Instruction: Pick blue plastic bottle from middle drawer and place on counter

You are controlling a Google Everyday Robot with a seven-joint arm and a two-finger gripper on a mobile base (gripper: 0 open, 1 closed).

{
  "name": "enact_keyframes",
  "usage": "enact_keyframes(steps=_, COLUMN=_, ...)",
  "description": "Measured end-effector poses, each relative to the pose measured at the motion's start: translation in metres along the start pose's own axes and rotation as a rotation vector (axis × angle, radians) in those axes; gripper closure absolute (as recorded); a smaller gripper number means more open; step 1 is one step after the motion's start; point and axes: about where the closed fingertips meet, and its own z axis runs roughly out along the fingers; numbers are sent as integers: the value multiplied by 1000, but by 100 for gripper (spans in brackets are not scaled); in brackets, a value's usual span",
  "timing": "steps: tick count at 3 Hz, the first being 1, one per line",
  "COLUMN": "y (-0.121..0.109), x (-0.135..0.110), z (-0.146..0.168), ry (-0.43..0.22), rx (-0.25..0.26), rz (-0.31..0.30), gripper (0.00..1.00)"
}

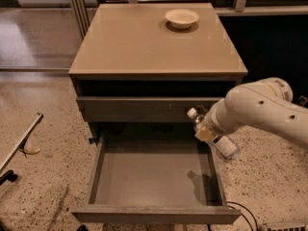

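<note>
The blue plastic bottle [217,139], clear with a white cap, hangs tilted in the air above the right side of the open middle drawer [154,177], cap up-left. My gripper [208,130] is at the end of the white arm and is shut on the bottle near its neck. The drawer floor is bare and shows the bottle's shadow. The beige counter [144,42] lies above and behind, apart from the bottle.
A white bowl [182,18] sits at the counter's back right. A closed grey drawer front [144,109] with scratches is just left of the bottle cap. Speckled floor surrounds the cabinet; a cable [243,213] lies at the lower right.
</note>
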Motion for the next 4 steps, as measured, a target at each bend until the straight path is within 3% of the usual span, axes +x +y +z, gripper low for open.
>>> enact_keyframes(steps=2, y=-92, x=-70, z=-111, ry=-32, rx=154, rz=-55, gripper=100)
enact_keyframes(steps=3, y=-127, x=-109, z=-135, ry=-55, rx=186, rz=-69, gripper=100)
enact_keyframes(steps=4, y=-143, x=-155, z=-140, ry=-89, rx=189, rz=-99, gripper=100)
